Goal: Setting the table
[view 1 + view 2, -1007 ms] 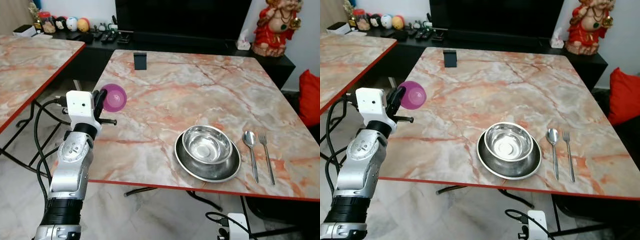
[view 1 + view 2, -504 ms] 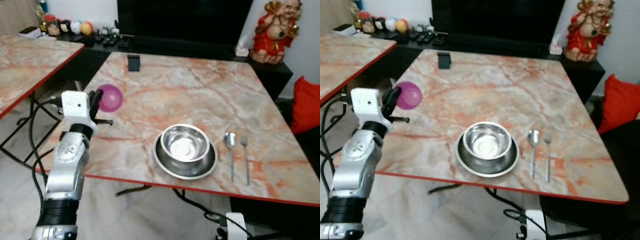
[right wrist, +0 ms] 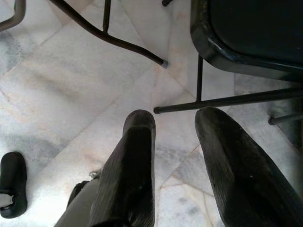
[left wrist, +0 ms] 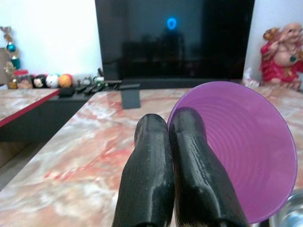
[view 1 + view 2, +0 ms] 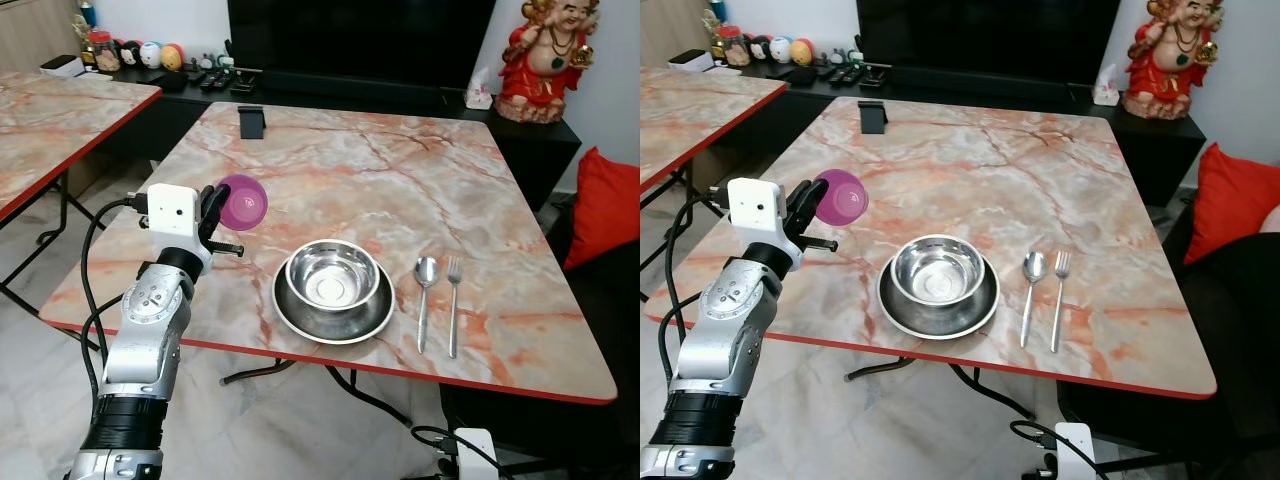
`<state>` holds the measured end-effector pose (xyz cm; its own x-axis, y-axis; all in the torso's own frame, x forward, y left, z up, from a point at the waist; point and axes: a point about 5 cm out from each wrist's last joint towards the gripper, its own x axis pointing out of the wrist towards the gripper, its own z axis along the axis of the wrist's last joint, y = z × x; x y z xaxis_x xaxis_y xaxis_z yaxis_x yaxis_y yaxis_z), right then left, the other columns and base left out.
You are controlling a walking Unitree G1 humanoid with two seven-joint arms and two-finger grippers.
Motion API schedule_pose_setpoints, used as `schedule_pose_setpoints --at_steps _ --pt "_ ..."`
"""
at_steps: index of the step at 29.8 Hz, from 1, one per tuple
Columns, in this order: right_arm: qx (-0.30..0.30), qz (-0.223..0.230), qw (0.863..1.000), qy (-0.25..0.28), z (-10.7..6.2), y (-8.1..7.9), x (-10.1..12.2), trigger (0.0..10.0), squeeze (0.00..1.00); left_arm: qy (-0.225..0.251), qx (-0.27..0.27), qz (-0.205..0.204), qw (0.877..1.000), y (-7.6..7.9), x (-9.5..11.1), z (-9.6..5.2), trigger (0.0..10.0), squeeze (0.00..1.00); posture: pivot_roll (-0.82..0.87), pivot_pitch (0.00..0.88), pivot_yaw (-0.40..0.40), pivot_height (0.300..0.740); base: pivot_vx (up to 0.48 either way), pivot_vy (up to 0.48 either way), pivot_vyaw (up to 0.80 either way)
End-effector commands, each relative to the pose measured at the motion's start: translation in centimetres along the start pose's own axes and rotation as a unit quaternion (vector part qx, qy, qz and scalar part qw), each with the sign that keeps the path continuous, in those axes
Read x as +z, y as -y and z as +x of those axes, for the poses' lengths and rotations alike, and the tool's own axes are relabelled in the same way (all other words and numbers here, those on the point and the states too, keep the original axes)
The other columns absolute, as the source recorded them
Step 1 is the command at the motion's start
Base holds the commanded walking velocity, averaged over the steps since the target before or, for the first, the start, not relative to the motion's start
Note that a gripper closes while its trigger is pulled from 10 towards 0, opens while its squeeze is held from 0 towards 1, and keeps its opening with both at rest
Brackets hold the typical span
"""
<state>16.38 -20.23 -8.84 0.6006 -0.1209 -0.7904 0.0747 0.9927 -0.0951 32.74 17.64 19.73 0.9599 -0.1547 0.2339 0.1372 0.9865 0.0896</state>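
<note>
Purple cup pinched in left gripper — above table, beside steel bowl.

A home living-dining room. A marble-patterned dining table stands before a large television, with a red figurine on the low black cabinet.

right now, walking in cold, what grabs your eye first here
The purple cup, pinched by its rim in the left gripper above the marble table, left of the place setting. Next, the steel bowl nested in a steel plate, with spoon and fork to its right.
</note>
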Motion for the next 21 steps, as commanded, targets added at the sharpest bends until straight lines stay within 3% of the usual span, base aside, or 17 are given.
schedule_pose_setpoints --at_steps 1,16,21 --pt "-0.002 0.0 1.0 0.003 0.06 0.19 0.26 10.0 0.0 0.001 -0.011 -0.006 1.0 0.16 0.33 0.3 10.0 0.0 0.12 0.0 -0.053 0.728 0.0 0.0 0.0" --pt "-0.002 0.002 1.0 -0.001 0.06 0.17 0.19 10.0 0.0 -0.005 -0.01 -0.002 1.0 -0.06 0.2 0.29 10.0 0.0 0.12 0.0 -0.056 0.728 0.0 0.0 0.0" --pt "0.0 0.002 1.0 -0.003 0.07 0.15 0.18 10.0 0.0 -0.007 -0.006 0.003 1.0 -0.35 0.24 0.32 10.0 0.0 0.12 0.0 -0.058 0.728 0.0 0.0 -0.63"
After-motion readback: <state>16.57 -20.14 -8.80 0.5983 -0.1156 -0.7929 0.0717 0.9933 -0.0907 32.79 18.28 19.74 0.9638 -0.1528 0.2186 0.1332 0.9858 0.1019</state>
